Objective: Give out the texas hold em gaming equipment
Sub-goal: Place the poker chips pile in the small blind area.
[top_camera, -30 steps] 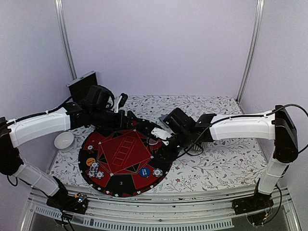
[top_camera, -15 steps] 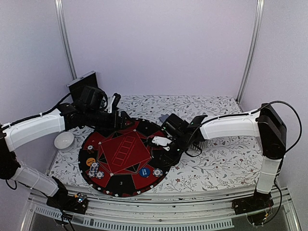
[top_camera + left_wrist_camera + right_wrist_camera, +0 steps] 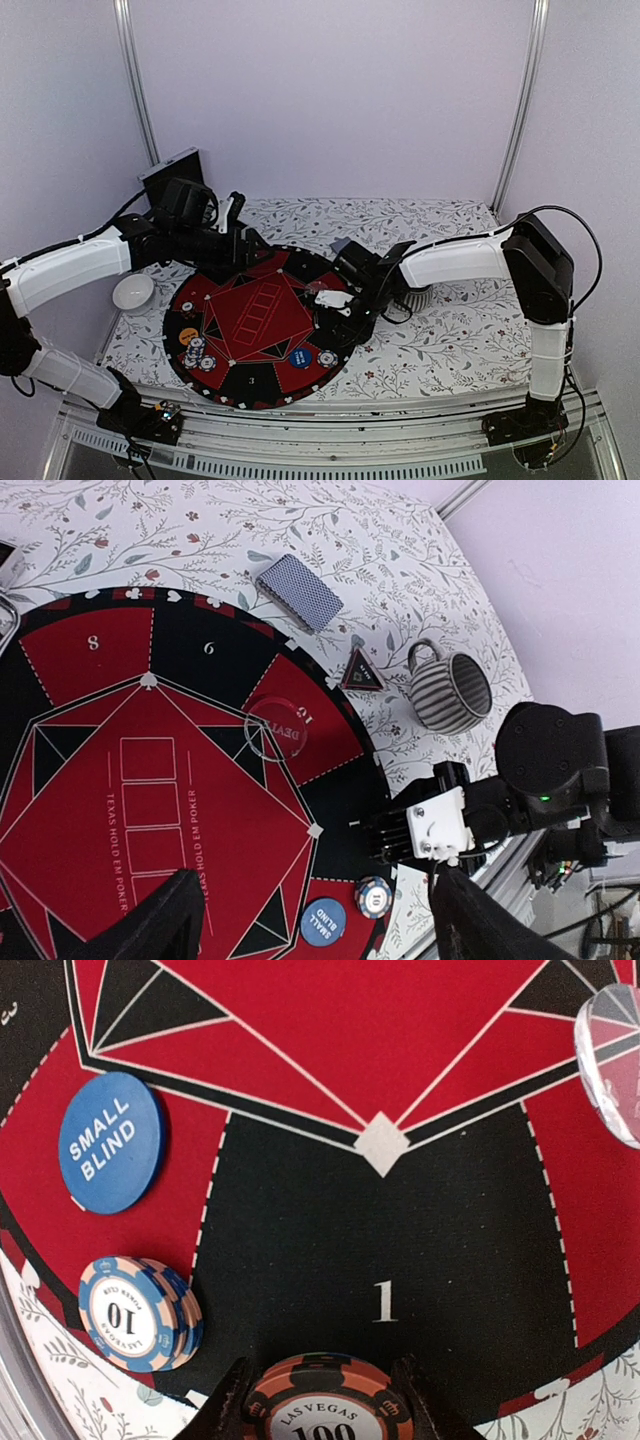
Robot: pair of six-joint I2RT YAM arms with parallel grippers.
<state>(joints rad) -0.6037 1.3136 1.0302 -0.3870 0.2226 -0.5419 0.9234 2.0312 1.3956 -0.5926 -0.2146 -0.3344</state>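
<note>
The right pincer (image 3: 325, 1396) is partly closed around a small stack of striped-edge chips (image 3: 328, 1418), the top one marked Las Vegas 100, with one finger pressed to each side of the stack. It holds them low over the outer rim of the round mat (image 3: 255, 320), at the foot of the black wedge numbered 1 (image 3: 384, 1250). The coming move turns on that relation: the stack already sits square between the fingers, and the wedge stretches from it toward the mat's centre. Whether the chips touch the mat cannot be told. Being round and flat, the stack has no long axis to line up. On the mat's next wedge lie the blue small blind disc (image 3: 110, 1140) and a short stack of chips marked 10, while the clear disc (image 3: 275, 725) rests on wedge 10. The card deck (image 3: 298, 592) lies just off the mat's far edge. The left pincer (image 3: 240, 222) hangs over that far edge, spread wide and holding nothing, so the right arm is the nearer one.
</note>
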